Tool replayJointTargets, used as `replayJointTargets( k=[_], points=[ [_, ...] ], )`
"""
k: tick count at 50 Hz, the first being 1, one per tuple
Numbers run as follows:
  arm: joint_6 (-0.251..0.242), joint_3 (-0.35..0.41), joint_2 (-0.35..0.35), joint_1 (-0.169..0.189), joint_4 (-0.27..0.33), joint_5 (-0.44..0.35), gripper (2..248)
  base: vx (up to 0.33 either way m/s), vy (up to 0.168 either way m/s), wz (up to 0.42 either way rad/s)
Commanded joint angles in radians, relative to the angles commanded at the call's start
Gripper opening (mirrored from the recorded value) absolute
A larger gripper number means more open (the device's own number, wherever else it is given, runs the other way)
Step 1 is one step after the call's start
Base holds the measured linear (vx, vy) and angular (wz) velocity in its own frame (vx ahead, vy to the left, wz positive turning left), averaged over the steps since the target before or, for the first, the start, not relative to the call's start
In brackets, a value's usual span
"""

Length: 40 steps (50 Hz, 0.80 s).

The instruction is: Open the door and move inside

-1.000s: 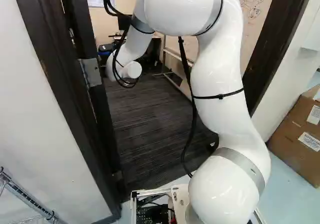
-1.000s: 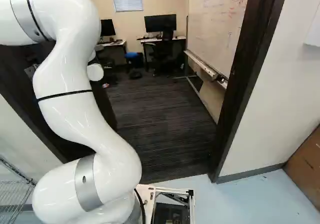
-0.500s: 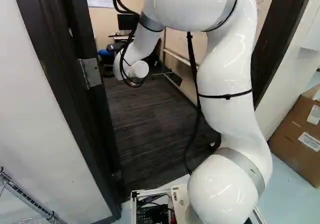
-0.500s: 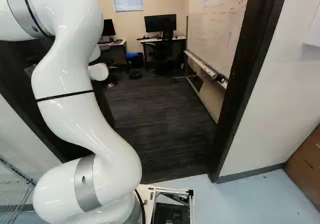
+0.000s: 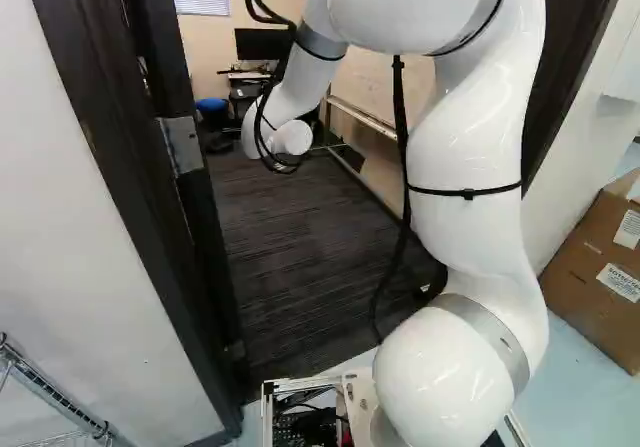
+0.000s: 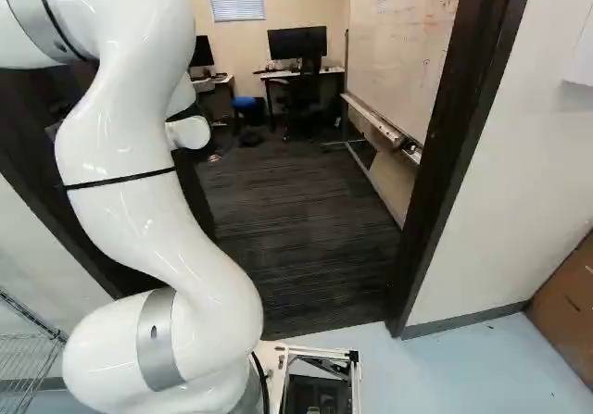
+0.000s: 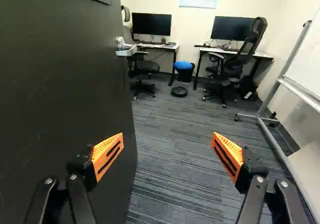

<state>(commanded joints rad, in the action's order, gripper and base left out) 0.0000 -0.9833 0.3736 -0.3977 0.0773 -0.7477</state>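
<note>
The black door (image 7: 60, 83) stands swung open into the room, a silver handle (image 7: 123, 47) near its free edge. In the left base view its hinge (image 5: 181, 145) and dark hinge-side edge show beside the frame. Wide open, my gripper (image 7: 167, 154) has nothing between its orange pads; one finger stands over the door panel as seen from the wrist, the other over the carpet. Whether that finger touches the door I cannot tell. In the base views the arm reaches through the doorway, its white wrist (image 5: 290, 139) visible but the fingers hidden.
The dark door frame (image 6: 463, 145) rises at the doorway's right side. Beyond it are grey carpet (image 6: 296, 238), desks with monitors, chairs, a blue stool (image 7: 184, 68) and a wheeled whiteboard (image 6: 398, 53). A cardboard box (image 5: 595, 277) and a wire rack (image 6: 28, 349) stand outside.
The arm's upper links and wrist have shifted right in the left base view, the wrist moving farther from the hinge. The base and the door's hinge side have not moved.
</note>
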Motion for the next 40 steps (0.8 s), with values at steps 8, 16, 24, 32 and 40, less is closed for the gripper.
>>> replayJointTargets(
  k=[8, 16, 24, 32, 40],
  points=[
    [0.0, 0.019, -0.015, 0.02, 0.0, 0.0, 247, 0.0, 0.0, 0.0],
    [0.0, 0.036, -0.03, 0.039, 0.0, 0.0, 247, 0.0, 0.0, 0.0],
    [0.0, 0.053, -0.044, 0.059, 0.0, 0.0, 247, 0.0, 0.0, 0.0],
    [0.0, 0.069, -0.057, 0.08, 0.0, 0.0, 247, 0.0, 0.0, 0.0],
    [0.0, 0.084, -0.07, 0.101, 0.0, 0.0, 247, 0.0, 0.0, 0.0]
  ],
)
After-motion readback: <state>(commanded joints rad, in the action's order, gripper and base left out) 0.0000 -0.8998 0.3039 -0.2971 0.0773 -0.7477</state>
